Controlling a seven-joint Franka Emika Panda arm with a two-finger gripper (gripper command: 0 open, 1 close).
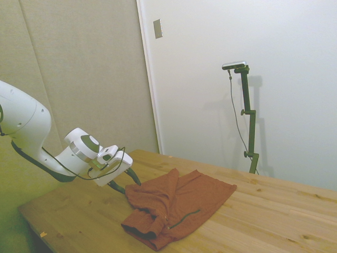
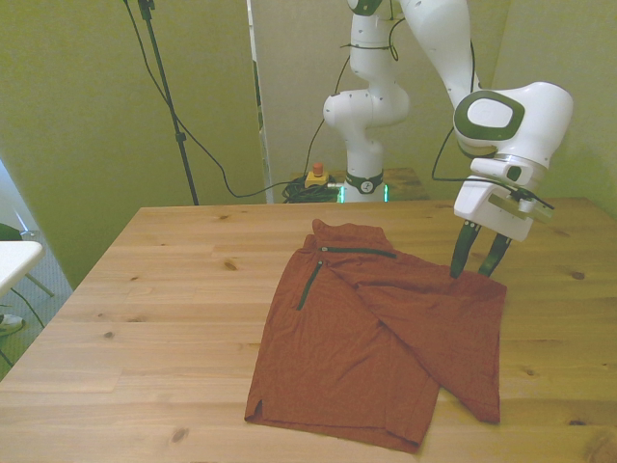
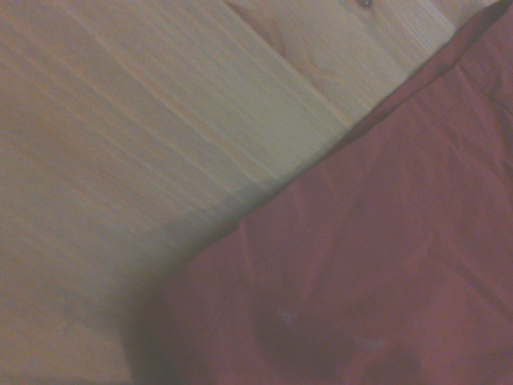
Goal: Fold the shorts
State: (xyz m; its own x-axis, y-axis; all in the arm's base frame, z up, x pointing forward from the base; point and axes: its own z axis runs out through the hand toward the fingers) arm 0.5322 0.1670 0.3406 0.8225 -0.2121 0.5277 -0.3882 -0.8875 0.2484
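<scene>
The rust-red shorts (image 2: 376, 338) lie on the wooden table (image 2: 174, 289), partly folded, with one side laid diagonally over the rest and a dark zipper line showing near the waistband. In the side view the shorts (image 1: 179, 203) are bunched at the near end. My gripper (image 2: 474, 270) stands open at the shorts' corner on the front view's right, fingertips down at the cloth's edge, with nothing visibly pinched. Seen from the side, the gripper (image 1: 129, 185) sits just left of the fabric. The wrist view shows the shorts' edge (image 3: 385, 265) against bare wood (image 3: 160, 120).
A red and yellow button box (image 2: 315, 177) and cables lie behind the table's far edge by the robot's base. A white object (image 2: 14, 256) pokes in at the front view's left. Bare wood surrounds the shorts on all sides.
</scene>
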